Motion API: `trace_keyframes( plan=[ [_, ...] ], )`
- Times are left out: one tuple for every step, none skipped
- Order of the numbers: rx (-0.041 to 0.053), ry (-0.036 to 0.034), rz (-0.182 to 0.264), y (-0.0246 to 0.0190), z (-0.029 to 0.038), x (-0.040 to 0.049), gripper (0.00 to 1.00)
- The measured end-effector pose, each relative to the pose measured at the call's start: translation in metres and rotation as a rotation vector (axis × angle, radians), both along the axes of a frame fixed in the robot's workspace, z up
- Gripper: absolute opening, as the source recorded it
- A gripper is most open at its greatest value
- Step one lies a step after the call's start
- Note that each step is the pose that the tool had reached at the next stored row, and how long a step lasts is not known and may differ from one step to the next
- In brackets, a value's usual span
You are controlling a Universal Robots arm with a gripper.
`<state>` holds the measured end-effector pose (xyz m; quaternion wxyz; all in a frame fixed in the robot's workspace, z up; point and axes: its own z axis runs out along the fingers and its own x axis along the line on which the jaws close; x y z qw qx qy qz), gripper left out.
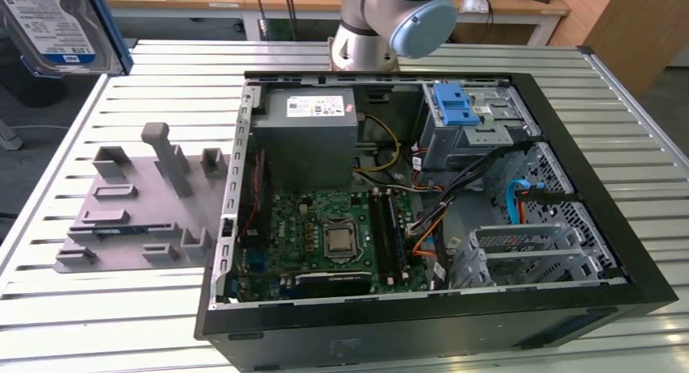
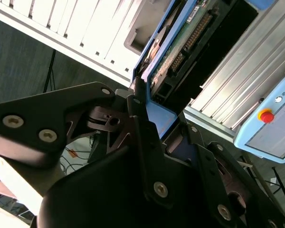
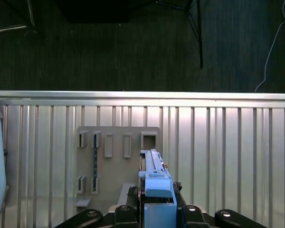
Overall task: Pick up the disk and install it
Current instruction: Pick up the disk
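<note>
The disk [image 1: 64, 26], silver with a white-and-blue label in a blue carrier, hangs high in the air at the exterior view's upper left, off the table's edge. In the second wrist view my gripper [image 2: 168, 130] is shut on the disk [image 2: 180, 47], and its black fingers [image 2: 142, 128] clamp the blue carrier's end. The first wrist view looks along the disk [image 3: 154, 175] edge-on, held upright in the gripper [image 3: 154, 197] over the grey fixture plate [image 3: 116, 156].
An open black computer case [image 1: 603, 187] lies on the slatted metal table [image 1: 108, 324]. It holds a motherboard, a power supply and a grey drive cage with a blue latch [image 1: 457, 106]. The grey fixture plate [image 1: 129, 220] sits beside it. A pendant [image 2: 270, 123] lies at the table's edge.
</note>
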<state>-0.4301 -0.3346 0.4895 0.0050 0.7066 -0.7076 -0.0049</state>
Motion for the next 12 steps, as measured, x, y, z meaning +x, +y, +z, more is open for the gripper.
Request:
trace_keyframes(
  plan=[
    [0.0000,0.0000,0.000,0.0000,0.0000,0.0011,0.36],
    [0.0000,0.0000,0.000,0.0000,0.0000,0.0020,0.36],
    [0.0000,0.0000,0.000,0.0000,0.0000,0.0027,0.36],
    [0.0000,0.0000,0.000,0.0000,0.0000,0.0033,0.36],
    [0.0000,0.0000,0.000,0.0000,0.0000,0.0038,0.36],
    [0.0001,-0.0001,0.000,0.0000,-0.0001,0.0042,0.36],
    [0.0000,0.0000,0.000,0.0000,0.0000,0.0046,0.36],
    [0.0000,0.0000,0.000,0.0000,0.0000,0.0050,0.36],
    [0.0000,0.0000,0.000,0.0000,0.0000,0.0056,0.36],
    [0.0000,0.0000,0.000,0.0000,0.0000,0.0064,0.36],
    [0.0000,-0.0001,0.000,0.0000,0.0000,0.0073,0.36],
    [0.0000,0.0000,0.000,0.0000,0.0000,0.0084,0.36]
  ],
)
